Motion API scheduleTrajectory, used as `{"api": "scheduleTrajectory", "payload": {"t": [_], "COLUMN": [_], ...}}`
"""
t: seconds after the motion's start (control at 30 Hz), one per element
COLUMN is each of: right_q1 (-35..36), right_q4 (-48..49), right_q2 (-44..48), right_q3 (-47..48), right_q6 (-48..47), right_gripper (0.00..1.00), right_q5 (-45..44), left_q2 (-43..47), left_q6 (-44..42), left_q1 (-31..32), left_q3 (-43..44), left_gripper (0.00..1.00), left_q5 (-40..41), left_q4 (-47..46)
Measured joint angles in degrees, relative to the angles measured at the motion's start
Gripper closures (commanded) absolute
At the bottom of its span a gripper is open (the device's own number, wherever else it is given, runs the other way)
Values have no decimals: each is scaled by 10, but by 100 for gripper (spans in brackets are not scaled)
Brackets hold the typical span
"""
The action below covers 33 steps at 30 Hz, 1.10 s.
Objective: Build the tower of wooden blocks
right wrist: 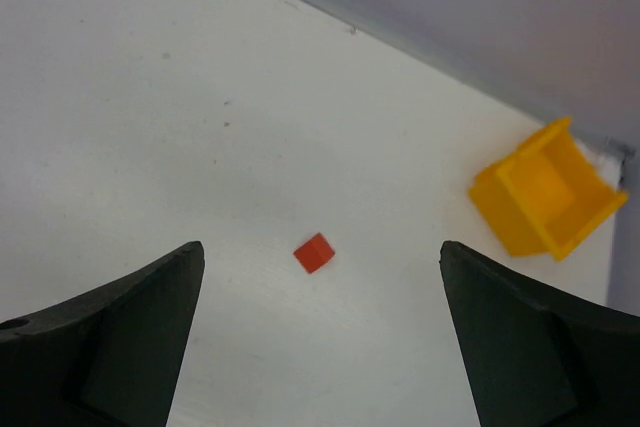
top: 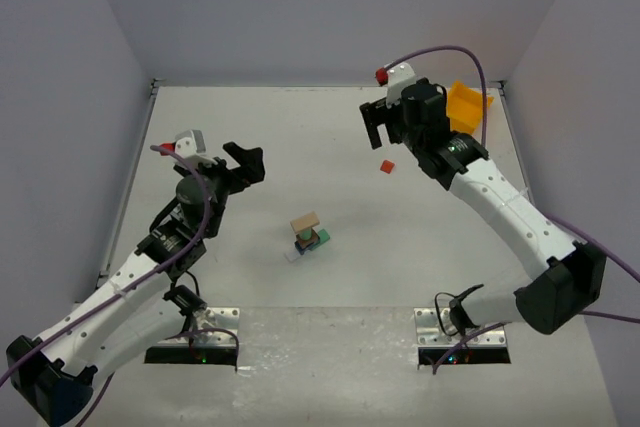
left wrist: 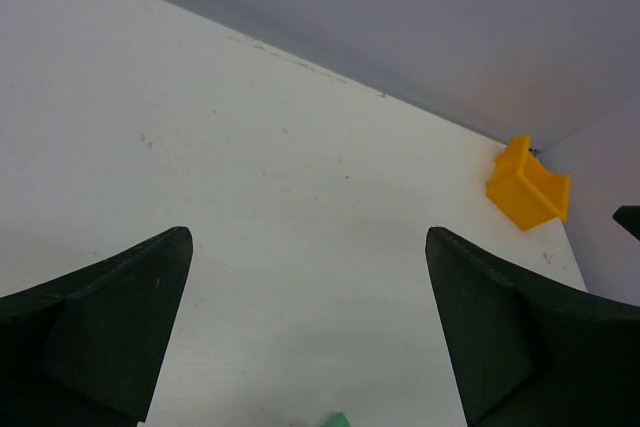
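The wood block tower (top: 307, 234) stands mid-table: a tan block on top, green and blue blocks under it, a white one at its foot. A loose red block (top: 387, 166) (right wrist: 313, 253) lies on the table to its upper right. My right gripper (top: 380, 127) (right wrist: 321, 247) hovers open over the red block, which lies well below the fingers, untouched. My left gripper (top: 240, 161) (left wrist: 306, 237) is open and holds nothing, up and left of the tower. A green corner of the tower (left wrist: 338, 419) peeks in at the bottom of the left wrist view.
A yellow plastic bin (top: 468, 104) (left wrist: 528, 187) (right wrist: 545, 192) lies in the back right corner, just behind my right arm. Grey walls close the table at the back and on both sides.
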<state>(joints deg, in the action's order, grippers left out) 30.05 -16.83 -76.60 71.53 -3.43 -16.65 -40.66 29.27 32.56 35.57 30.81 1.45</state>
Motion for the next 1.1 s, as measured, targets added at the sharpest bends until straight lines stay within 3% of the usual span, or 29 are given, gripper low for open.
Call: {"api": "scheduleTrajectory", "payload": {"t": [0.23, 0.43, 0.73, 1.1], "right_q1": [-128, -144, -140, -140], "right_q4": [-72, -118, -161, -162], "right_q2": [-92, -180, -322, -409], "right_q3": [15, 18, 65, 138], "right_q6": [267, 397, 502, 521], "right_gripper": [1, 1, 1, 24], "right_q5": [-18, 0, 1, -1], "left_q2": [-26, -21, -17, -35], "left_q6": [-22, -43, -61, -72], "left_q1": [0, 0, 0, 0], "left_q3": [21, 17, -6, -8], "left_gripper": [0, 0, 0, 0], "left_q5": [12, 0, -11, -28], "left_q4": [-25, -45, -63, -91]}}
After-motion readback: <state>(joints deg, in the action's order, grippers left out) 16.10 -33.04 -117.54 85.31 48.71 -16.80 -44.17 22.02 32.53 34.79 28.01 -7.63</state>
